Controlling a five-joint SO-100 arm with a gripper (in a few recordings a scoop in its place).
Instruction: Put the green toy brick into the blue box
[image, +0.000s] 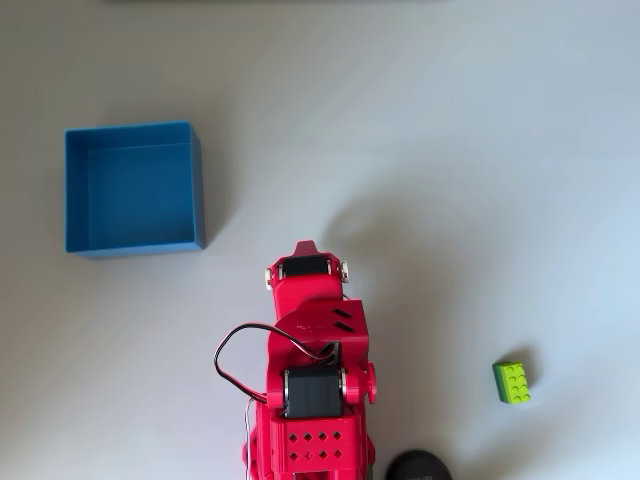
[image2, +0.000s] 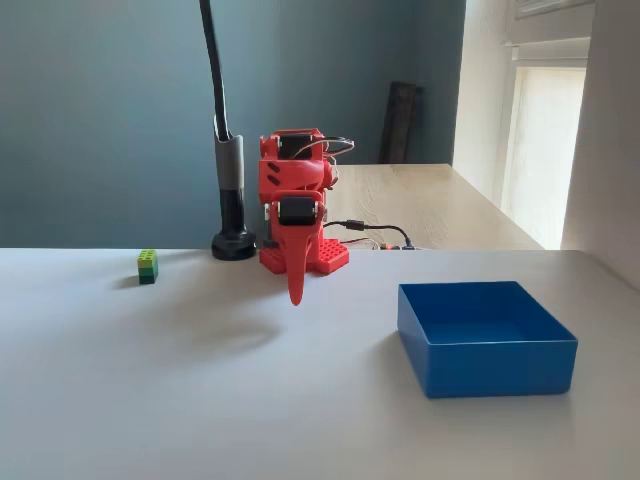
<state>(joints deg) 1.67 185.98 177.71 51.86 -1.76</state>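
The green toy brick (image: 512, 382) lies on the white table at the lower right of the overhead view, well to the right of the red arm's base; in the fixed view the brick (image2: 148, 265) stands at the far left. The blue box (image: 135, 195) sits with nothing in it at the upper left of the overhead view, and the box (image2: 500, 368) is at the front right in the fixed view. My gripper (image2: 295, 298) slants down in front of the folded arm, a little above the table, its jaws together and holding nothing. Seen from overhead, the gripper (image: 305, 246) lies between box and brick.
A black lamp base (image2: 234, 245) with a tall gooseneck stands beside the arm's base, between it and the brick; the lamp base (image: 418, 466) also shows at the bottom edge of the overhead view. A wooden table (image2: 430, 200) stands behind.
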